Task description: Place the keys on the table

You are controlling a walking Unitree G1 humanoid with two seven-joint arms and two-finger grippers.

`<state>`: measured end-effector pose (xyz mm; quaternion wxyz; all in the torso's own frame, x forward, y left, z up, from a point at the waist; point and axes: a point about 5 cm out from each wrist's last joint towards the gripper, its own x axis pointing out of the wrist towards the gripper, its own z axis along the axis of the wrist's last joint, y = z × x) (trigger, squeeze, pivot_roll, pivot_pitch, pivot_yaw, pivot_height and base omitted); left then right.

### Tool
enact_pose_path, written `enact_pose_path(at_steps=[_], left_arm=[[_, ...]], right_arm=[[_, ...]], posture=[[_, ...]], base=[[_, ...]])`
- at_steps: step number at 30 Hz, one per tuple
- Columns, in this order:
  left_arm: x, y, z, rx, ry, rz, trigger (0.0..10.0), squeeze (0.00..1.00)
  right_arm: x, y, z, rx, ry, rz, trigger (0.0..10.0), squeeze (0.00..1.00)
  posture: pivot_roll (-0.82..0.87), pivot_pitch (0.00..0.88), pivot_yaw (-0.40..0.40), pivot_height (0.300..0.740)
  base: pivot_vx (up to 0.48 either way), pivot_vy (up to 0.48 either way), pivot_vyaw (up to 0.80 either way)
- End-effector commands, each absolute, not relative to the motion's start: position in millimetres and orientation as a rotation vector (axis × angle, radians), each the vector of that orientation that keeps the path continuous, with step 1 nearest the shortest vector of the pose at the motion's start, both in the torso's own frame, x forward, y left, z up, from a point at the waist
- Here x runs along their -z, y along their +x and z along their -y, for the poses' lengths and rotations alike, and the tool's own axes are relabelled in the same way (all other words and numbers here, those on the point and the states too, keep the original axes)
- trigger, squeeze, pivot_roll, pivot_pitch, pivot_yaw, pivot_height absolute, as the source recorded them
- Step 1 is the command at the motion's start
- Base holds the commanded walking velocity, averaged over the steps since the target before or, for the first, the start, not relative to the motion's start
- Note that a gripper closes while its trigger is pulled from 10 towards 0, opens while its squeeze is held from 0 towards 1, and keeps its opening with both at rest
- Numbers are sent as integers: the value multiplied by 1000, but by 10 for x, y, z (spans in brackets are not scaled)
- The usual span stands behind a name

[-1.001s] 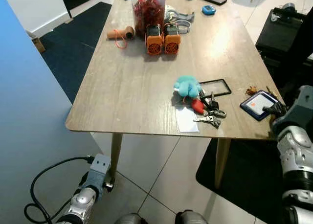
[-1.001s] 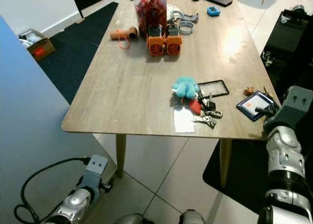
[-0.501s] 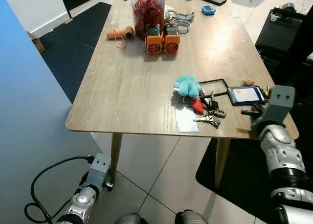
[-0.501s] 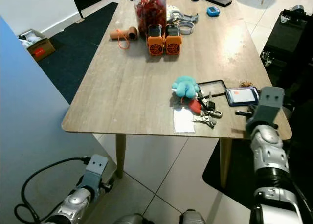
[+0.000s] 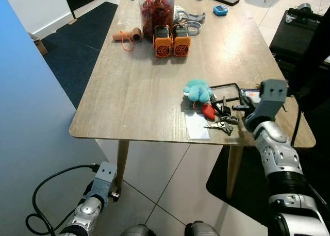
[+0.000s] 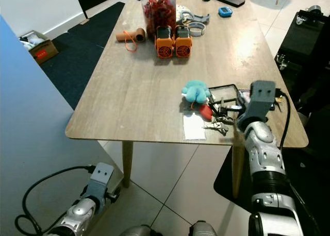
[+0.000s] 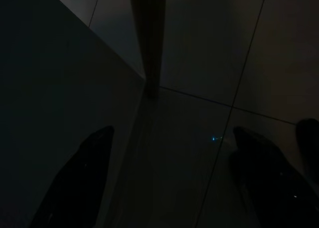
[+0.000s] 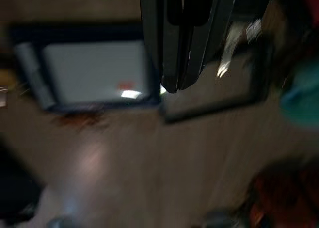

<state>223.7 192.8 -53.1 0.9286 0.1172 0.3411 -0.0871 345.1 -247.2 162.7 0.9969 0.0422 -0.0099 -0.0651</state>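
Left eye view, starting at the left: the left gripper (image 5: 105, 178) hangs idle down by the floor, near a table leg; in its dark wrist view its two fingers stand apart with nothing between them. Across the wooden table (image 5: 134, 91), an orange pair of gadgets (image 5: 171, 41) stands well back by a jar of red stuff. Nearer the front edge a teal plush (image 5: 197, 90) lies touching the keys (image 5: 220, 117), which rest flat on the tabletop beside a white card (image 5: 196, 126). Just right of the keys, the right gripper (image 5: 238, 107) hovers low over the table, fingers pressed together and holding nothing, as its wrist view shows; the blue badge holder (image 8: 94, 76) lies under it. To my eye the job looks done: the keys are on the table and free of the gripper. What remains is drawing the arm clear.
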Motion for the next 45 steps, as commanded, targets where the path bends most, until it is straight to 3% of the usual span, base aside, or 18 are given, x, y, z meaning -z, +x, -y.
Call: enact_pose_path(at_steps=[1, 2, 3, 4, 6, 8, 10, 11, 12, 14, 16, 21, 24, 31, 35, 36, 39, 45], left_arm=[[565, 2178, -1989, 166, 250, -730, 10000, 0], [565, 2178, -1989, 166, 250, -730, 10000, 0], [565, 2177, -1994, 165, 249, -730, 10000, 0], [564, 2173, -2004, 163, 249, -728, 10000, 0], [564, 2164, -2022, 161, 249, -724, 10000, 0], [564, 2164, -2022, 161, 249, -724, 10000, 0], [569, 2139, -2053, 158, 248, -724, 10000, 0], [569, 2139, -2053, 158, 248, -724, 10000, 0], [575, 2116, -2081, 153, 246, -725, 10000, 0], [575, 2116, -2081, 153, 246, -725, 10000, 0], [587, 2076, -2135, 128, 238, -732, 10000, 0], [597, 2051, -2177, 90, 218, -738, 10000, 0], [600, 2053, -2183, 73, 206, -744, 10000, 0], [585, 2122, -2095, 92, 201, -737, 10000, 0], [568, 2182, -2004, 117, 206, -724, 10000, 0], [568, 2182, -2004, 117, 206, -724, 10000, 0], [554, 2214, -1964, 124, 199, -712, 10000, 0], [518, 2265, -1951, 130, 176, -686, 10000, 0]], right_arm=[[-1598, 3418, 2609, 196, 114, 26, 902, 0], [-1598, 3418, 2609, 196, 114, 26, 902, 0], [-1619, 3399, 2690, 230, 132, 47, 4941, 0], [-1669, 3331, 2867, 321, 147, 104, 10000, 0], [-1723, 3187, 3152, 477, 177, 185, 10000, 0], [-1723, 3187, 3152, 477, 177, 185, 10000, 0], [-1680, 2939, 3504, 671, 225, 233, 10000, 0], [-1680, 2939, 3504, 671, 225, 233, 10000, 0], [-1586, 2733, 3734, 799, 262, 238, 10000, 0], [-1586, 2733, 3734, 799, 262, 238, 10000, 0], [-1264, 2270, 4096, 1026, 347, 196, 10000, 0], [-842, 1880, 4199, 1152, 385, 79, 10000, 0], [-255, 1595, 3981, 1145, 380, -182, 10000, 0], [372, 1489, 3412, 969, 383, -549, 10000, 0], [670, 1495, 2905, 726, 333, -755, 10000, 0], [670, 1495, 2905, 726, 333, -755, 10000, 0], [794, 1528, 2570, 599, 322, -831, 10000, 0], [845, 1606, 2303, 461, 293, -873, 10000, 0]], posture=[[33, 146, 50, 740], [33, 146, 50, 740], [33, 144, 50, 740], [33, 137, 48, 740], [34, 131, 48, 740], [34, 131, 48, 740], [32, 118, 47, 740], [32, 118, 47, 740], [30, 113, 46, 740], [30, 113, 46, 740], [26, 99, 41, 740], [20, 84, 34, 740], [13, 70, 32, 740], [4, 58, 30, 740], [8, 48, 31, 740], [8, 48, 31, 740], [10, 39, 33, 740], [13, 21, 34, 740]], base=[[0, 0, 0], [0, 0, 0], [0, 0, 0], [0, 0, 0], [0, 0, 0], [0, 0, 0], [0, 0, 0], [0, 0, 0], [0, 0, 0], [0, 0, 0], [0, 0, 0], [0, 0, 0], [0, 0, 0], [0, 0, 0], [0, 0, 0], [0, 0, 0], [0, 0, 0], [0, 0, 0]])
